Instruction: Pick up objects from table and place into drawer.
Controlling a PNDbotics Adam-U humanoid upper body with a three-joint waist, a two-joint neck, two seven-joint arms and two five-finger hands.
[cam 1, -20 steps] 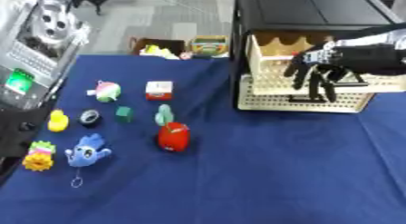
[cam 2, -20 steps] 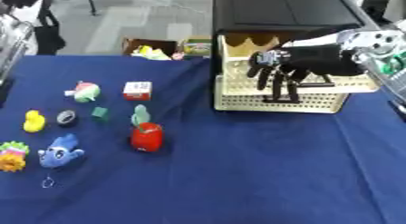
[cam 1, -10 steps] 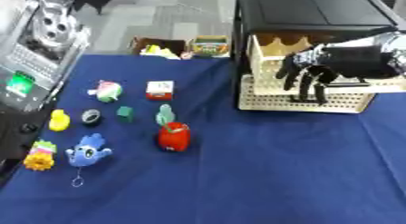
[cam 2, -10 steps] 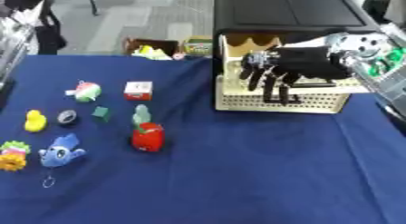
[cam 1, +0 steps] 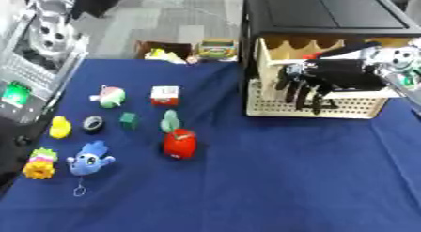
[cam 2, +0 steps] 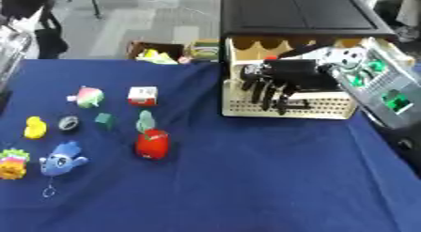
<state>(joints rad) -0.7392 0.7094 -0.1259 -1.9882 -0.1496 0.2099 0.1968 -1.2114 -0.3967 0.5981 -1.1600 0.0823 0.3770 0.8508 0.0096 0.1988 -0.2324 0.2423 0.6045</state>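
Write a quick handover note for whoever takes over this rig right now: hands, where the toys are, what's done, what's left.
Right hand: open, holding nothing visible, fingers hanging down over the front of the pulled-out drawer.
Left hand: partly in view at the upper left, raised off the cloth.
On the cloth, left side: red toy, blue plush, yellow duck, green cube, red-and-white box and several others.
Done: drawer is open; its contents can't be made out.
Left: pick up each toy and put it in.

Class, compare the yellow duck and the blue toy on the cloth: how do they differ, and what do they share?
The yellow duck is plain yellow; the blue toy is blue. The duck looks smaller than the blue toy. The blue toy trails a string with a loop; the duck shows none. Both lie untouched on the left of the blue cloth.
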